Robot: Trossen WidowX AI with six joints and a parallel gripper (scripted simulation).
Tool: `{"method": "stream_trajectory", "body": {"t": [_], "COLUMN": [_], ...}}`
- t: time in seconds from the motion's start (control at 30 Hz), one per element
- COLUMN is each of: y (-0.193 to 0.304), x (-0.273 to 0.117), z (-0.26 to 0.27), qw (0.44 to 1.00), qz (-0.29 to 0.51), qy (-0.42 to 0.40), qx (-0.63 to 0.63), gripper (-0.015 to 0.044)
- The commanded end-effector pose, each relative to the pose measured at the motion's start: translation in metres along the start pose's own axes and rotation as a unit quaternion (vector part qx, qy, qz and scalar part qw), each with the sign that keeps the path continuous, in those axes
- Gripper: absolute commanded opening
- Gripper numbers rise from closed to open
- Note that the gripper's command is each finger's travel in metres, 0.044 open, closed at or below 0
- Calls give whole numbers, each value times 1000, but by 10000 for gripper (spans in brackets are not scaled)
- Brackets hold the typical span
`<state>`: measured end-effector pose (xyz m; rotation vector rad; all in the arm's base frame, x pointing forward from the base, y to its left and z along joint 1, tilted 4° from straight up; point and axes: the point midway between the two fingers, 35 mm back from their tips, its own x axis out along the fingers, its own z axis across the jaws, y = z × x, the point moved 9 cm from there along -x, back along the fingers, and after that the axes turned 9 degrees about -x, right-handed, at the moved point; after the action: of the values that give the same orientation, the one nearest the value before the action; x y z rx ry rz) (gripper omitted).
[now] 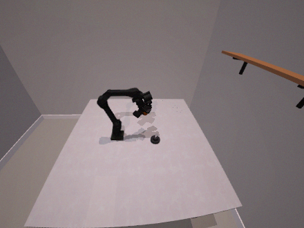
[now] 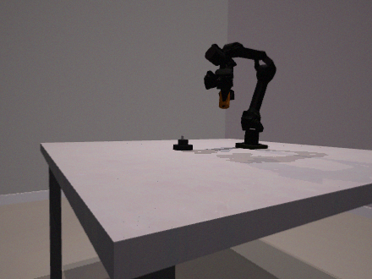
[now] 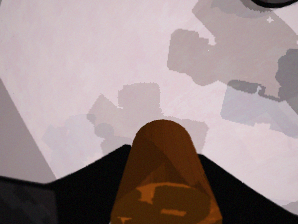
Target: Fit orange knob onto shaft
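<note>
The orange knob (image 1: 145, 113) (image 2: 224, 101) (image 3: 162, 165) is held high above the table. My gripper (image 2: 225, 96) is shut on it, with a black finger on each side in the wrist view. The knob's hole is not clearly visible. The dark round pedestal (image 1: 155, 140) (image 2: 183, 147) stands on the table, with the thin silver shaft (image 2: 182, 137) upright from its middle. The knob is well above the pedestal and off to one side of it, apart from the shaft. In the wrist view only a dark rim of the pedestal (image 3: 275, 3) shows at the top edge. The shaft's flat side cannot be made out.
The arm's base (image 1: 117, 135) (image 2: 251, 144) stands on the pale table (image 1: 138, 173) (image 2: 148, 186), a little way from the pedestal. Shadows of the arm lie on the table. An orange-brown rail (image 1: 266, 65) is fixed to the wall, beyond the table.
</note>
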<state>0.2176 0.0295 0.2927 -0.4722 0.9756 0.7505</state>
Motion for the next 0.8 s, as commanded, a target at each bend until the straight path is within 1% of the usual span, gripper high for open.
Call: {"method": "stream_trajectory", "body": {"t": [0.0, 0.6, 0.73, 0.77], "y": [0, -3, -3, -4], "x": [-10, -34, -35, -32], "z": [-6, -25, -26, -25], "qw": [999, 970, 968, 973], "qz": [-10, -40, -41, -38], "qy": [-50, -239, -247, -228], "qx": [-4, -5, -6, -4], "gripper": [0, 0, 0, 0]}}
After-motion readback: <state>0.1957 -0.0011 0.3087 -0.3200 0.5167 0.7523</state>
